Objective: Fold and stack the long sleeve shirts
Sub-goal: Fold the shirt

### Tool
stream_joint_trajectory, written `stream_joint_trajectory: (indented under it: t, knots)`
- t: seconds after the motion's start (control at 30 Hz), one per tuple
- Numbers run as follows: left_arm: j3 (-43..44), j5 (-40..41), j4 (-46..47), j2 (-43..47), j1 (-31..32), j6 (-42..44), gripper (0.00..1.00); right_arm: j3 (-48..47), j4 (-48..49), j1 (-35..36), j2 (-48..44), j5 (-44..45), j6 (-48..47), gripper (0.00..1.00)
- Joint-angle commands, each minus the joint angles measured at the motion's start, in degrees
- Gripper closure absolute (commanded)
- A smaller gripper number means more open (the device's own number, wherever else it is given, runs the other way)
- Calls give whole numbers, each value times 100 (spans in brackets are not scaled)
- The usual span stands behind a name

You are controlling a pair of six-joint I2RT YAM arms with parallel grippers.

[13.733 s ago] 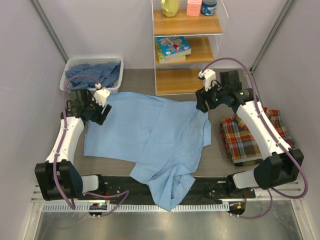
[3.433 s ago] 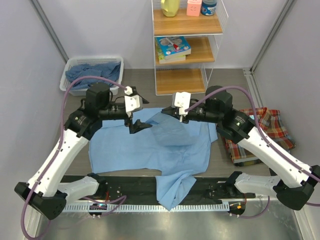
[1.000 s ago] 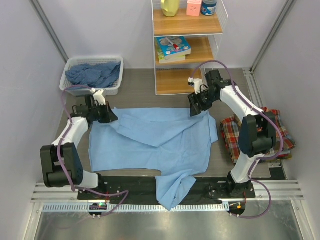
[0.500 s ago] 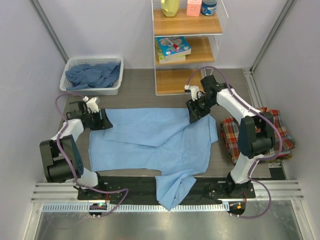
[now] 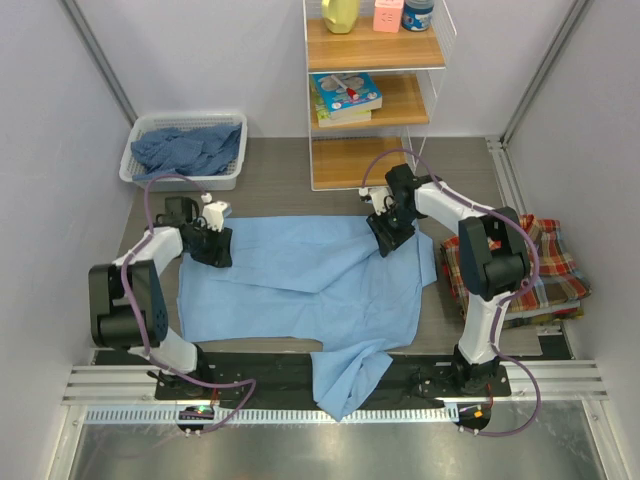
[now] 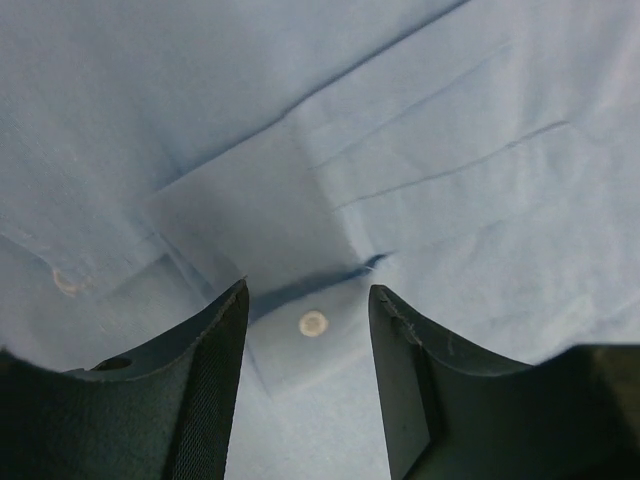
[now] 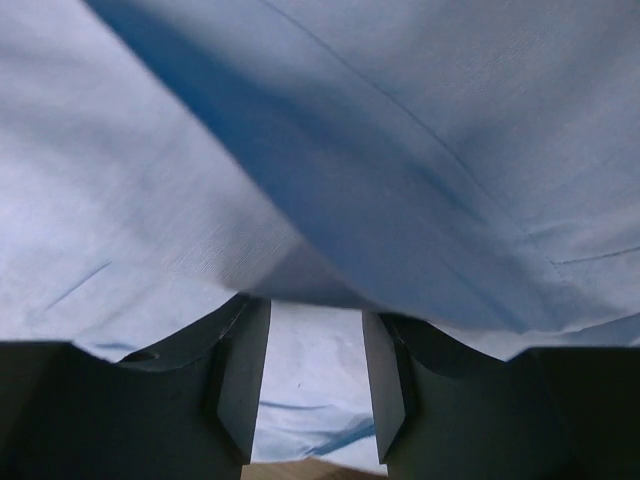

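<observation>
The light blue long sleeve shirt point(image 5: 300, 275) lies spread on the table, one part hanging over the near edge. My left gripper point(image 5: 214, 247) sits low over its left upper corner. In the left wrist view this gripper point(image 6: 308, 292) is open above flat cloth point(image 6: 420, 150) and a white button point(image 6: 313, 323). My right gripper point(image 5: 388, 236) is at the shirt's upper right. Its jaws point(image 7: 315, 312) stand apart, and a fold of blue cloth point(image 7: 400, 200) lies across the fingertips. A folded plaid shirt point(image 5: 520, 268) rests at the right. Darker blue shirts point(image 5: 188, 148) fill a white basket.
The white basket point(image 5: 132, 158) stands at the back left. A wooden shelf unit point(image 5: 372, 95) with books and bottles stands behind the shirt. Grey walls close in on both sides. A black strip point(image 5: 250, 370) runs along the near table edge.
The left gripper has come down over the shirt's upper left edge and shifted slightly. The right gripper has moved left and nearer over the cloth, its jaws narrowing a little. The shirt's top edge now lies flatter.
</observation>
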State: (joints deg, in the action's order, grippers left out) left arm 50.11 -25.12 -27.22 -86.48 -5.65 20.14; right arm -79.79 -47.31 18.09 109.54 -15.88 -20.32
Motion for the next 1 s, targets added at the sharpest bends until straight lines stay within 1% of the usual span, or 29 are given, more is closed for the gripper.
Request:
stream_joint_trajectory:
  t: [0.0,0.03,0.07,0.1,0.17,0.2,0.23,0.3,0.33,0.37,0.47,0.5,0.53,0.63,0.73,0.9,0.93,0.97]
  knots:
    - [447,640,-82,-843,-146,25,49,-274,485,-16,435,559,-183,53]
    - [543,814,-47,-992,-199,-97,50,-431,512,-24,559,586,-209,53]
    - [953,790,-133,-1342,-243,-203,51,-519,503,-33,647,612,-227,53]
    - [1105,755,-152,-1459,-270,-247,52,-607,503,-59,735,621,-236,53]
    - [1482,528,-317,-1609,-349,-300,52,-801,294,-86,824,499,-332,52]
    - [1571,370,-475,-1583,-358,-196,51,-845,188,-95,763,307,-385,52]
    - [1616,81,-573,-1513,-340,-177,50,-828,91,-103,553,226,-464,51]
    - [1617,-237,-793,-1216,-393,-221,48,-714,-155,-104,219,-19,-543,48]
    - [1599,-265,-802,-1153,-402,-282,47,-714,-225,-104,-87,-299,-570,47]
    - [1590,-291,-793,-1100,-393,-352,46,-705,-374,-95,-212,-458,-570,47]
    - [1695,-134,-758,-1257,-393,-678,45,-880,-428,-86,-459,-855,-395,43]
    - [1782,-90,-793,-1336,-402,-704,44,-1037,-393,-77,-442,-916,-298,40]
    - [1818,-20,-785,-1511,-393,-809,43,-1134,-358,-69,-407,-943,-228,39]
    - [1941,227,-732,-1758,-393,-889,42,-1486,-349,-42,-82,-943,-122,37]
    - [1942,491,-592,-1802,-393,-915,41,-1680,-244,-33,208,-899,-122,36]
    - [2038,386,-626,-1996,-367,-836,41,-1830,-15,-33,743,-768,-87,36]
    - [2038,316,-635,-2013,-367,-810,42,-1812,11,-33,797,-741,-95,36]
    - [2021,237,-635,-2005,-367,-767,45,-1786,46,-33,832,-732,-95,36]
